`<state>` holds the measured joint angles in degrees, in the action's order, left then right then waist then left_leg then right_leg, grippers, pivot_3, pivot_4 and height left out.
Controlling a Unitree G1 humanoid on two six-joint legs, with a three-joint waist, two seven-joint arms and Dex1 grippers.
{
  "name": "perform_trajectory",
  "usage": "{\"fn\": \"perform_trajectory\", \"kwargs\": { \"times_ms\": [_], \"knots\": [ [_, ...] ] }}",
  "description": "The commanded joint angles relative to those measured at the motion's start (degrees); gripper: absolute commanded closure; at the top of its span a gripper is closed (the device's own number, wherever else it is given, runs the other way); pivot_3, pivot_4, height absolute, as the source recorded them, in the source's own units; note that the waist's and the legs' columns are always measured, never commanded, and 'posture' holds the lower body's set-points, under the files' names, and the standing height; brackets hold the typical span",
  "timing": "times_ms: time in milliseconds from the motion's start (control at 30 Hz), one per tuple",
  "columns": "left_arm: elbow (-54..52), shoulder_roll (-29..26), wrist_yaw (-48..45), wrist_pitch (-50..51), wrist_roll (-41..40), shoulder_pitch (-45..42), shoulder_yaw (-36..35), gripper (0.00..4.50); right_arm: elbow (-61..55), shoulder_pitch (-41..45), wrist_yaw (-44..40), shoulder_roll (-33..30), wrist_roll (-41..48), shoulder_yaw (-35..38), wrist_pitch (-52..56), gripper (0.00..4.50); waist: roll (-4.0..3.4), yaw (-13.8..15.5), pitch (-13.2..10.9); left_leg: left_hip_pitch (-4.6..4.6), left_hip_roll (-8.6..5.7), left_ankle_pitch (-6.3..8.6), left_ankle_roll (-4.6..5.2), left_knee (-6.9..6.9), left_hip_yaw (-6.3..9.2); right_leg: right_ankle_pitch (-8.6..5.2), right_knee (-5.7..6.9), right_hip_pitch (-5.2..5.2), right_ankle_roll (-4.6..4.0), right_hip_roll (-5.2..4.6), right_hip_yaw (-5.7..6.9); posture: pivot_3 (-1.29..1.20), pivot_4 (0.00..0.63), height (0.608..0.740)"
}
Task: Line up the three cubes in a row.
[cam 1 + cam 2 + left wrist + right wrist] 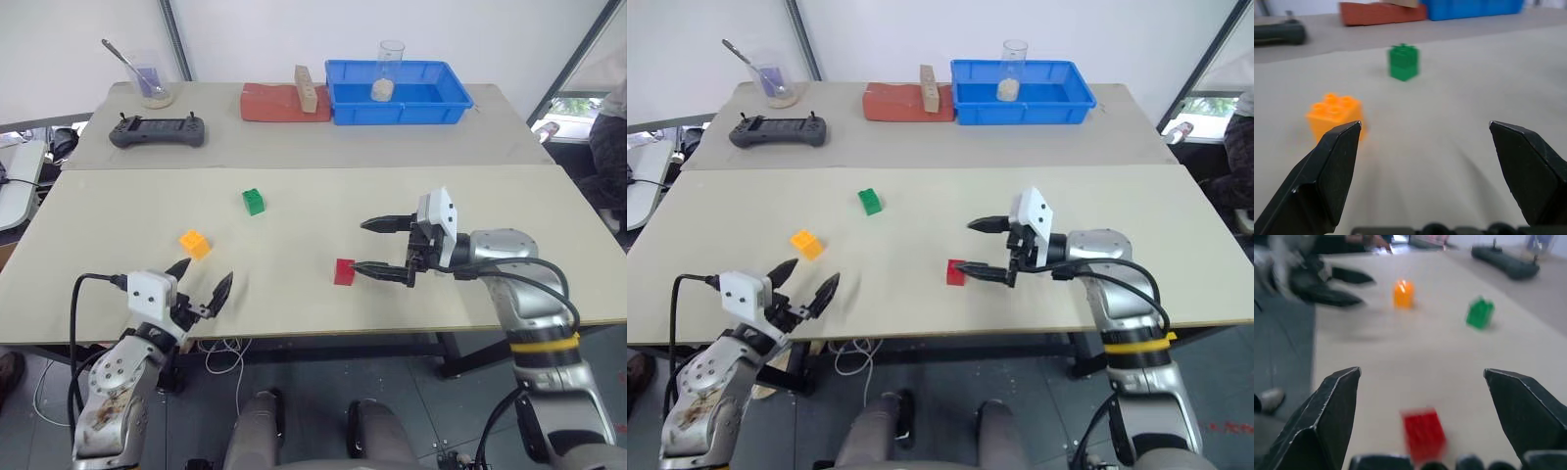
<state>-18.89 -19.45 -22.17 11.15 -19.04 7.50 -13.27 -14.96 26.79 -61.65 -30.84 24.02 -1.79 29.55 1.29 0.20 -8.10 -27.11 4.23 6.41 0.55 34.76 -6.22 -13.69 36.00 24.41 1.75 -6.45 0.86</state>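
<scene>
A: Cubes?
B: Red cube point(344, 271) on the counter point(490, 206) beside the right gripper point(374, 247); orange cube point(195, 243) and green cube point(254, 202) apart.
A: Fingers?
B: Both spread wide, empty; left gripper point(199, 281) near orange.

A lab: plain worktables point(294, 294), a handheld controller point(157, 131), a beaker point(390, 61) in a blue bin point(431, 106).

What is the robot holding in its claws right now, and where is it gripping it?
Nothing. The right gripper is open, with the red cube loose on the table by its lower fingertip. The left gripper is open too, short of the orange cube.
</scene>
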Motion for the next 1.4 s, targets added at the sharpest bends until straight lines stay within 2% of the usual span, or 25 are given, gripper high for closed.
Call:
{"fn": "perform_trajectory", "kwargs": {
  "times_ms": [33, 300, 600, 800, 1067, 1400],
  "knots": [
    [0.65, 1.88, 3.45, 0.96, 1.80, -3.61, 1.79, 0.00, -12.62, -2.02, 8.81, 0.28, 4.49, 1.68, 9.90, 0.04, 0.03, 0.30, 0.02, 0.01, 0.00, 0.00, 0.00, 0.00, 0.00, 0.00, -0.05, 0.04, 0.00, -0.01, 0.03, 0.00, 0.150, 0.740],
    [10.84, 9.97, 10.22, 1.98, 9.02, -17.93, 11.27, 0.00, -17.75, -1.75, 18.81, 0.88, 6.31, 3.30, 15.42, 0.04, 0.11, 1.26, 0.02, -0.16, -0.17, 0.00, 0.00, 0.05, -0.02, 0.16, -0.23, 0.04, 0.15, -0.11, 0.10, 0.00, 0.150, 0.740],
    [34.43, 17.38, 23.14, -6.79, 17.00, -32.67, 11.39, 0.00, -19.12, -1.08, 23.66, -1.05, 7.24, 5.40, 16.32, 0.04, 0.23, 0.99, -0.05, -0.18, -0.18, -0.04, 0.07, 0.18, 0.18, 0.33, -0.15, -0.22, 0.49, 0.09, 0.04, 0.00, 0.150, 0.740],
    [51.14, 19.64, 26.88, -13.82, 18.74, -42.66, 11.05, 0.00, -21.82, -2.23, 26.16, -1.91, 8.98, 6.65, 18.01, 0.04, 0.38, 1.23, -0.13, -0.23, -0.21, -0.04, 0.07, 0.22, 0.21, 0.32, -0.16, -0.23, 0.48, 0.07, 0.05, 0.00, 0.150, 0.740],
    [67.31, 20.01, 33.42, -17.88, 18.36, -53.47, 7.57, 0.00, -22.66, -2.45, 28.25, -2.74, 10.14, 7.00, 18.35, 0.04, 0.58, 1.15, -0.25, -0.25, -0.23, -0.04, 0.07, 0.21, 0.22, 0.37, -0.18, -0.22, 0.57, 0.07, 0.05, 0.00, 0.150, 0.740],
    [78.81, 19.15, 37.12, -20.06, 18.36, -60.61, 4.59, 0.00, -23.15, -0.02, 29.49, -3.09, 12.45, 6.84, 19.05, 0.04, 0.70, 1.09, -0.32, -0.27, -0.25, -0.04, 0.07, 0.20, 0.25, 0.40, -0.17, -0.21, 0.65, 0.08, 0.06, 0.00, 0.150, 0.740]
  ]
}}
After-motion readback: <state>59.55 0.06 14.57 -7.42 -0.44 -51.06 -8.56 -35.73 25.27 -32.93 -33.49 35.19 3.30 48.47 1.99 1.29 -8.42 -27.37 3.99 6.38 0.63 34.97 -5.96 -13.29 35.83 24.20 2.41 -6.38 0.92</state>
